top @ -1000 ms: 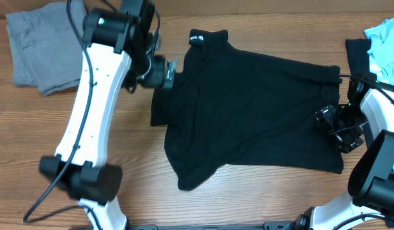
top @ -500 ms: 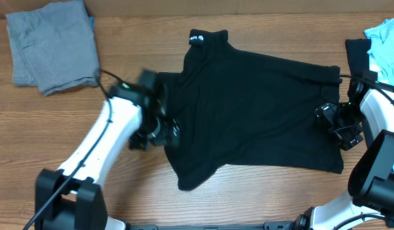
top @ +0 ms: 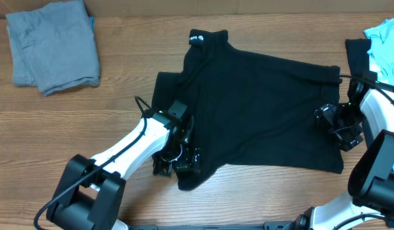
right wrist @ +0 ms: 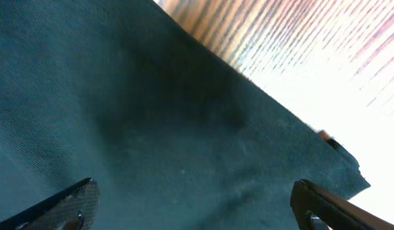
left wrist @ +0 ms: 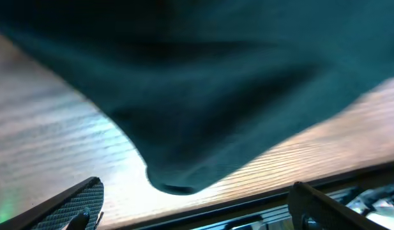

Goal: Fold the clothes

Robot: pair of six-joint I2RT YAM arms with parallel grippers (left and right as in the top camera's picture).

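Note:
The black T-shirt (top: 260, 108) lies spread across the table's middle, its neck with the small white logo (top: 198, 38) at the back left. My left gripper (top: 177, 165) is open and empty at the shirt's front left corner; in the left wrist view that rounded corner (left wrist: 184, 172) lies just ahead of the fingers (left wrist: 190, 214). My right gripper (top: 340, 128) is open over the shirt's right edge; the right wrist view shows black fabric (right wrist: 152, 128) between the spread fingers (right wrist: 197, 204).
A folded grey garment (top: 53, 45) lies at the back left. A light blue garment (top: 385, 45) and a dark one (top: 357, 54) lie at the back right. The table's front edge (left wrist: 260, 201) is close to the left gripper.
My left arm swung down from the shirt's left sleeve to its front left corner. The sleeve now lies flat. The right arm has not moved.

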